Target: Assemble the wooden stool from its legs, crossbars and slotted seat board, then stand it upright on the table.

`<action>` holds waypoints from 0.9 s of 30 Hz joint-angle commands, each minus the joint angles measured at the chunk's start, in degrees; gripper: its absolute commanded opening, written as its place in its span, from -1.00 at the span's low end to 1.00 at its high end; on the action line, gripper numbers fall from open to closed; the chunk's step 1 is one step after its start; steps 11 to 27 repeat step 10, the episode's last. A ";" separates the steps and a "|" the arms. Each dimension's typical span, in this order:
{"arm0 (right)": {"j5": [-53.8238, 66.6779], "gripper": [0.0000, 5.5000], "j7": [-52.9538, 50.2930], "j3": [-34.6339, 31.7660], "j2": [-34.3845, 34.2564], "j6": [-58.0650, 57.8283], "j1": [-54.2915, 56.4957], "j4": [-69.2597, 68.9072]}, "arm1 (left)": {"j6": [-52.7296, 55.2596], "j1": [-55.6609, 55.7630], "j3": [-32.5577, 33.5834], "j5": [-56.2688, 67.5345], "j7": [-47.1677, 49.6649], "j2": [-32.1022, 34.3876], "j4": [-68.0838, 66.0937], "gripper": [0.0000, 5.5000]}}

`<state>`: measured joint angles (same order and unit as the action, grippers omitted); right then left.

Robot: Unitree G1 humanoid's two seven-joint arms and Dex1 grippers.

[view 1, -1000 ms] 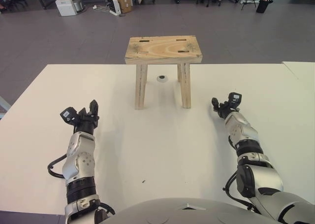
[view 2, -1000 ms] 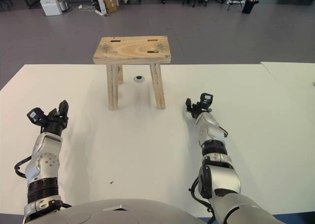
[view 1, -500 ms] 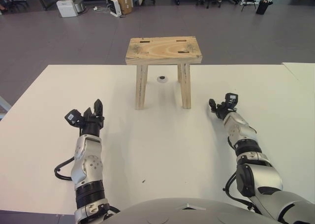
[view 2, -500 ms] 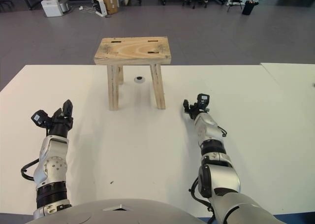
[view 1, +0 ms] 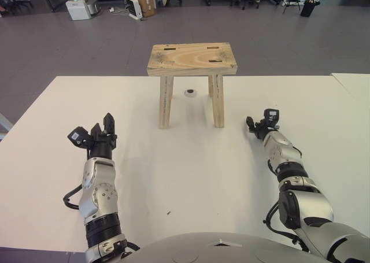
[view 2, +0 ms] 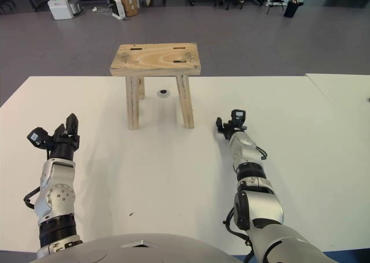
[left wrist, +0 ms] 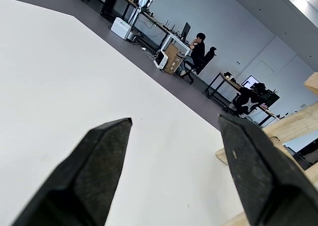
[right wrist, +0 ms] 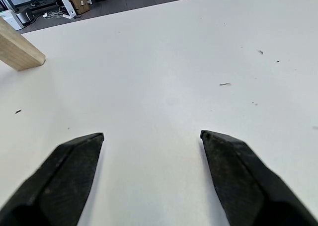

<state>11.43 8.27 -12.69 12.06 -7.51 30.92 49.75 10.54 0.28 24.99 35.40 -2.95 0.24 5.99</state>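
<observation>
The left gripper (view 1: 101,127) is swinging outward, fingers partly spread. The right gripper (view 1: 256,126) is staying put (fingers equally apart).

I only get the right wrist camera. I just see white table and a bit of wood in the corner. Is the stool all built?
Observer: Yes. The stool stands upright on the table, with its seat on top of its legs.
Operator: Is there anything else near it?
Observer: A small dark round thing lies on the table. It shows between the front legs, farther back.
Operator: Where's my other arm?
Observer: The left arm is over the table's left side, apart from the stool. Its jaws are open and hold nothing.
</observation>
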 commanded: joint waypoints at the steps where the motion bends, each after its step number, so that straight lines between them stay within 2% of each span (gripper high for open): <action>1: -0.23 0.33 0.42 0.27 -0.81 0.67 2.11 0.60 | -0.75 0.34 0.24 -0.93 0.03 0.83 -1.97 0.16; 10: -0.09 0.33 -0.26 -0.10 -2.52 2.13 1.74 0.98 | -0.07 1.93 1.79 -0.28 -0.38 4.31 -2.86 0.16; 27: -0.09 0.33 -0.26 -0.10 -2.52 2.13 1.74 0.98 | -0.07 1.93 1.79 -0.28 -0.38 4.31 -2.86 0.16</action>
